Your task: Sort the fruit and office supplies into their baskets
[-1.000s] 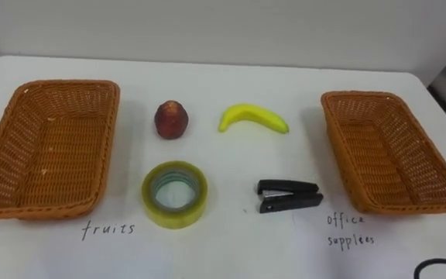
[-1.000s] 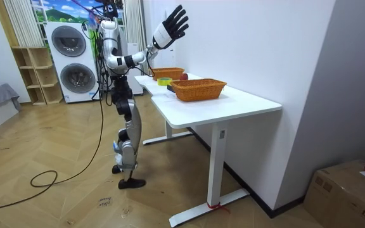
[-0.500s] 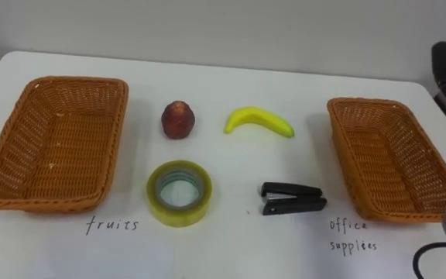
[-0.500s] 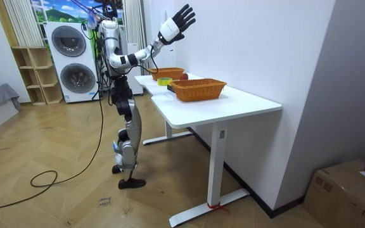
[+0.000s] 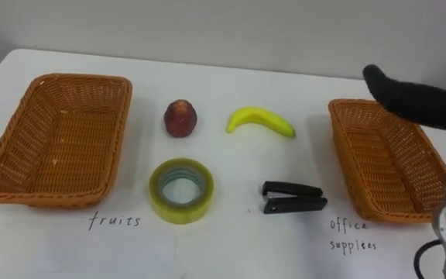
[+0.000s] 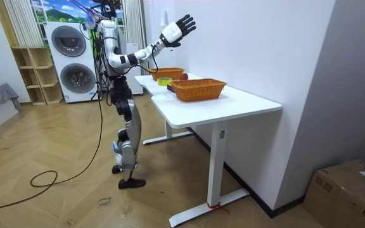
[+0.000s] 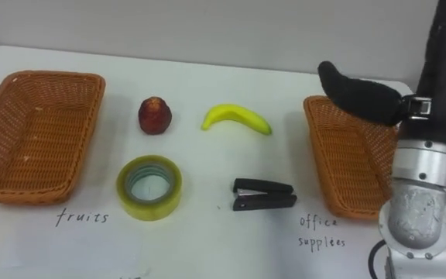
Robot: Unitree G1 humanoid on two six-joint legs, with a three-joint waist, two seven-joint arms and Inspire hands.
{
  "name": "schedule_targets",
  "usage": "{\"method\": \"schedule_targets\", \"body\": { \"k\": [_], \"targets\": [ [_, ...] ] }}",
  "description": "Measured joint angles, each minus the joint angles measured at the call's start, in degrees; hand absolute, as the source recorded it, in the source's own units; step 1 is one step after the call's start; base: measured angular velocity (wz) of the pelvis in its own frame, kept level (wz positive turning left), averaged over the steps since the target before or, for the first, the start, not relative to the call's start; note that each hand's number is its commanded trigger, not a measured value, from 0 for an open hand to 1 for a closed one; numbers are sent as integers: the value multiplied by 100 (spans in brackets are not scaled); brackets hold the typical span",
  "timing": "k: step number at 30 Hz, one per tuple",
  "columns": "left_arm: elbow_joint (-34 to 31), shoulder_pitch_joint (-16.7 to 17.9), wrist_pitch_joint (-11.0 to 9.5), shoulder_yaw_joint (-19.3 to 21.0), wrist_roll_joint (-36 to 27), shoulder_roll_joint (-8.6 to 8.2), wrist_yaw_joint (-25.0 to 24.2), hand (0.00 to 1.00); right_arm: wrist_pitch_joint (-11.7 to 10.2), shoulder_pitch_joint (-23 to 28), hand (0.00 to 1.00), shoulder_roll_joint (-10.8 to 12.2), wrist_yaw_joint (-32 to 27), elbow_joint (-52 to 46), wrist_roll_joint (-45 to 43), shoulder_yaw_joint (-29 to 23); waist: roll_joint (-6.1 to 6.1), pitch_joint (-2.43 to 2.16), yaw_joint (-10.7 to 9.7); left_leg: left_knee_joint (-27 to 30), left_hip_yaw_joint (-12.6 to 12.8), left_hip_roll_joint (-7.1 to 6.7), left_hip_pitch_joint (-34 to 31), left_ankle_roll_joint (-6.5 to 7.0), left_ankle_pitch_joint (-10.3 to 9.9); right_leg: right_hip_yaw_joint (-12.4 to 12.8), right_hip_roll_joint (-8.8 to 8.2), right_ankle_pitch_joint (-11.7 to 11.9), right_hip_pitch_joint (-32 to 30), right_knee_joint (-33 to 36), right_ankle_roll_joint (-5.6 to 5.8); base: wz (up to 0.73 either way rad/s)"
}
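Fruit and office supplies remain unsorted; nothing has been lifted. Change noted: one second ago the right hand [image 6: 179, 27] was raised high with the arm angled steeply upward. It has since swung forward, entering the eye views from the right. Judgement: this is the start of a reach, with the first pick not yet made.

Hand condition: fingers spread and straight, thumb held apart, palm empty. It touches nothing and hangs in the air well above the table [image 7: 231, 77].

Nearest the hand, beneath its thumb, sits the office-supplies basket [image 7: 339, 159], empty. To the hand's left and nearer the robot, just beside that basket but apart from it, lies the stapler [image 7: 263, 194]. The banana [image 7: 236, 118] lies left of the hand, further from the robot than the stapler. Further left again are the tape roll [image 7: 149, 187], flat on its side, and the red fruit [image 7: 154, 115] behind it. Farthest from the hand stands the fruit basket [image 7: 29, 136], also empty.

Judgement: the stapler is this hand's closest candidate, with its basket close beside it.
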Motion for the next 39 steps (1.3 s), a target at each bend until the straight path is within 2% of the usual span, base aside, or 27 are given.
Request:
{"method": "schedule_targets", "body": {
  "k": [9, 11, 13, 16, 22, 25, 30, 34, 39],
  "targets": [
    [-24, -72, 21, 3, 105, -15, -142, 0, 230, 4, 0, -28, 828, 51, -2, 267, -17, -14, 4, -1, 30, 17, 5, -1, 0, 34, 19, 3, -1, -5, -5, 0],
    [-25, -112, 26, 10, 107, -13, -165, 0, 254, 3, 0, -130, 1049, 228, -2, 349, -46, -34, 8, -2, 26, 16, 7, -1, 0, 45, 19, 5, -2, -4, -6, 0],
    [-24, -139, 46, 10, 107, -1, -168, 0, 487, 3, 0, -265, 1371, 410, -4, 458, -88, -53, 38, -5, 25, 17, 12, -1, 0, 52, 19, 10, -1, 0, -6, 0],
    [-25, -178, 71, 12, 107, 5, -231, 0, 611, 4, 0, -268, 1616, 492, -37, 460, -100, -53, 98, -2, 31, 17, 12, -1, 0, 62, 17, 23, -6, 0, -2, 0],
    [-27, -201, 70, 11, 108, 32, -349, 0, 611, 4, 0, -319, 1993, 494, -141, 498, -107, -56, 163, 32, 25, 16, -40, 0, 1, 42, 10, 51, -39, -1, -8, 0],
    [-27, -186, 70, 11, 115, 74, -403, 0, 611, 5, 0, -470, 2110, 567, -217, 646, -113, -54, 157, 58, 6, 15, -56, 0, 1, 29, 8, 63, -44, -5, -13, 0],
    [-87, -177, 77, -1, 220, 140, -509, 0, 619, 19, 0, -476, 2329, 1006, -328, 658, -128, -46, 142, 73, -2, 12, -59, 1, 1, -7, 6, 95, 22, -106, -8, 3],
    [-349, -122, 91, 2, 223, 146, -518, 0, 831, 65, 0, -476, 2684, 1261, -382, 663, -133, -46, 145, 69, -1, 9, -108, 1, 1, 11, 10, 94, -36, -107, -7, 0],
    [-490, -123, 98, 9, 222, 158, -521, 0, 868, 64, 0, -476, 2941, 1266, -564, 662, -170, -54, 152, 67, -19, 17, -142, 1, 2, 50, 27, 94, -77, -103, -10, 0]
  ]
}}
